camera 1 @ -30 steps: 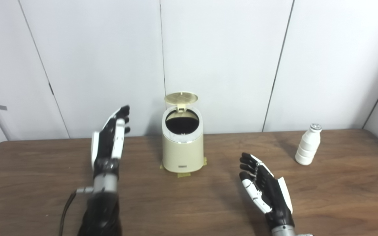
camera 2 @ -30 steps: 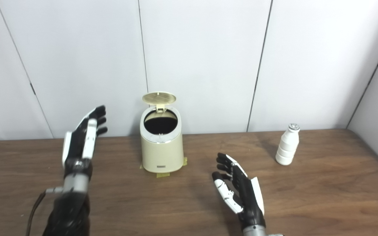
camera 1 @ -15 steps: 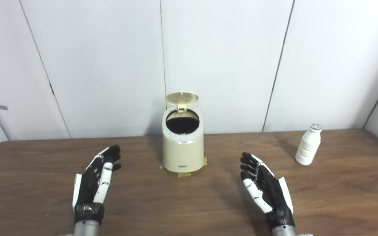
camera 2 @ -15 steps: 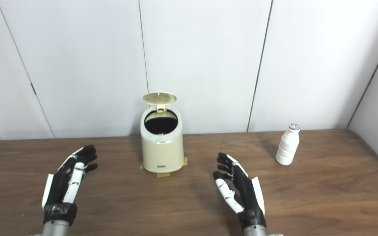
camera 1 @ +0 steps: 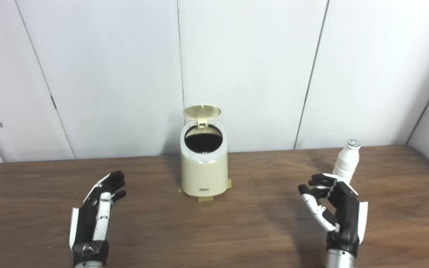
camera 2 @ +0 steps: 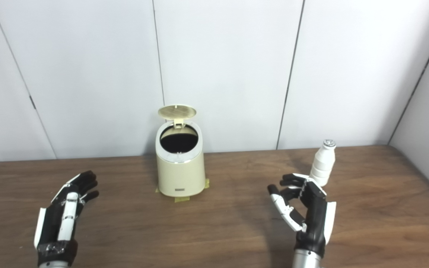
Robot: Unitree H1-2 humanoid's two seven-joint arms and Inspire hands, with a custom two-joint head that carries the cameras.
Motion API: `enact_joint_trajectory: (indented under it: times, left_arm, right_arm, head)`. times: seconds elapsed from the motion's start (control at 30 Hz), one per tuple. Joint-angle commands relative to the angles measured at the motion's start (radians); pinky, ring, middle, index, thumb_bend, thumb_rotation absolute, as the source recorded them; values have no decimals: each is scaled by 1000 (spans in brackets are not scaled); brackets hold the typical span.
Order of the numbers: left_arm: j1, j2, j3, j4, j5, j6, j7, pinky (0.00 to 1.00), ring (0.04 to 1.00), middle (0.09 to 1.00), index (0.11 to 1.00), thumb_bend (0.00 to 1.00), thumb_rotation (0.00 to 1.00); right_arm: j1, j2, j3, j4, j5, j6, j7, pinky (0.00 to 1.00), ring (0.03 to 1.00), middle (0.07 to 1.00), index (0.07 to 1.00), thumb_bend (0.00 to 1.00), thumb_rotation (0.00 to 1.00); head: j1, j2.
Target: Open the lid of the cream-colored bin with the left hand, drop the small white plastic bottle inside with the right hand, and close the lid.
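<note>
The cream-colored bin [camera 1: 203, 171] stood at the far middle of the wooden table [camera 1: 214, 238], close to the white wall panels. It was a small tapered can with a pale rim, and its round lid [camera 1: 202, 111] stood raised on the hinge at the back, so the dark inside showed. Yellowish tape [camera 1: 206, 199] showed at its foot. The small white plastic bottle [camera 1: 346, 162] stood upright to the right of the bin, well apart from it; it had a ribbed body, a narrower neck and a silvery cap. The right hand [camera 1: 339, 212] was just in front of the bottle, fingers curled and holding nothing, hiding the bottle's base. The left hand [camera 1: 95, 216] lay at the near left, fingers slightly bent and close together, empty.
</note>
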Motion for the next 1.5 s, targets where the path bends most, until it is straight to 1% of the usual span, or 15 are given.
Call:
enact_joint_trajectory:
  times: [0.0,0.23,0.3,0.33,0.4,0.53,0.6,0.77,1.03,1.17,1.23,1.3,1.37,1.4,1.47]
  left_arm:
    - [-27,-1,1,-11,-5,-41,0,785,816,803,781,217,778]
    - [-27,1,3,3,-6,-51,-3,789,817,802,784,211,768]
    - [-25,2,5,3,-3,-53,-1,787,819,804,785,212,766]
    - [-23,3,7,5,-3,-56,0,783,820,806,786,213,761]
    - [-21,6,9,9,-13,-60,-5,781,826,813,791,210,753]
    - [-17,11,11,16,-16,-65,-11,794,832,817,799,209,754]
    - [-16,13,10,20,-11,-71,-10,791,830,814,795,213,775]
    - [-15,7,13,19,-12,-71,-3,776,823,808,787,203,748]
    - [-15,11,11,21,-10,-72,-8,786,828,813,792,204,776]
    - [-15,10,14,13,-16,-55,-10,792,828,812,793,209,771]
    - [-15,8,15,10,-19,-50,-9,789,827,811,793,206,757]
    - [-16,8,16,12,-19,-50,-8,791,826,810,793,208,750]
    - [-16,7,16,12,-20,-47,-6,797,824,808,790,212,752]
    - [-16,7,15,10,-19,-46,-6,797,823,807,789,213,754]
    - [-17,7,14,8,-17,-40,-5,796,825,810,792,206,759]
  right_arm:
    - [-43,-47,-46,83,-3,-78,-52,346,413,475,491,523,7]
    - [-75,-61,-113,37,-104,-50,-176,293,372,471,506,523,5]
    - [-71,-86,-111,35,-74,-76,-155,359,451,483,498,523,3]
    - [-67,-100,-112,33,-76,-76,-144,422,527,601,495,515,83]
    - [-61,-124,-113,30,-90,-68,-127,600,708,779,791,632,152]
    - [-70,-150,-132,23,-99,-60,-121,901,898,935,936,695,220]
    - [-81,-161,-140,32,-111,-54,-127,972,952,973,962,722,278]
    - [-102,-195,-142,63,-170,-24,-150,997,973,981,992,747,401]
    - [-142,-245,-134,53,-129,87,-124,755,894,974,1000,820,364]
    - [-167,-260,-146,50,-113,136,-122,611,790,999,1000,847,338]
    - [-178,-271,-152,52,-98,161,-113,636,814,1000,1000,856,344]
    - [-187,-282,-156,52,-88,188,-104,770,907,1000,1000,847,345]
    - [-193,-291,-159,49,-82,213,-96,647,761,1000,1000,851,351]
    - [-199,-297,-162,48,-63,231,-81,665,777,1000,1000,850,355]
    - [-207,-307,-163,50,-37,256,-57,565,710,997,1000,858,336]
  head:
    - [-11,0]
    - [-23,-8]
    - [-30,-11]
    - [-34,-11]
    - [-38,-11]
    - [-43,-10]
    - [-45,-11]
    - [-49,-11]
    - [-51,-10]
    - [-56,-11]
    - [-57,-12]
    - [-57,-12]
    - [-57,-12]
    - [-57,-12]
    - [-59,-12]
